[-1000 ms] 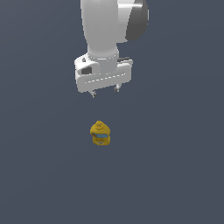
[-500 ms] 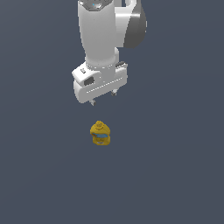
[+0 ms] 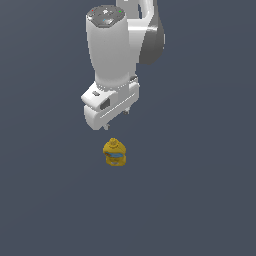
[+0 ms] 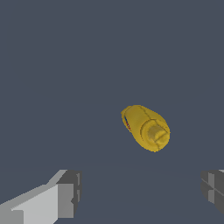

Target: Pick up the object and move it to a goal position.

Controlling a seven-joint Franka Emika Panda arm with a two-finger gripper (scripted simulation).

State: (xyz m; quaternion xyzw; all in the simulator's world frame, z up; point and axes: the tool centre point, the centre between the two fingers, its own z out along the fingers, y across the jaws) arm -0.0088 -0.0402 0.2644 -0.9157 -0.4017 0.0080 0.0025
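The object (image 3: 114, 153) is a small mustard-yellow lumpy item with a rounded knob on top and a light-blue patch on its front. It rests on the dark grey floor. My gripper (image 3: 118, 120) hangs above it and a little behind, not touching it. In the wrist view the object (image 4: 145, 127) lies ahead of the gripper (image 4: 140, 192). The two fingertips (image 4: 66, 192) stand far apart with nothing between them, so the gripper is open and empty.
The dark grey floor (image 3: 200, 200) spreads flat all around the object. The white arm (image 3: 112, 55) rises above the gripper. No other objects show in either view.
The arm has come lower and slightly toward the exterior view's left, and the hand has turned. The gripper is now closer above the object, which has not moved.
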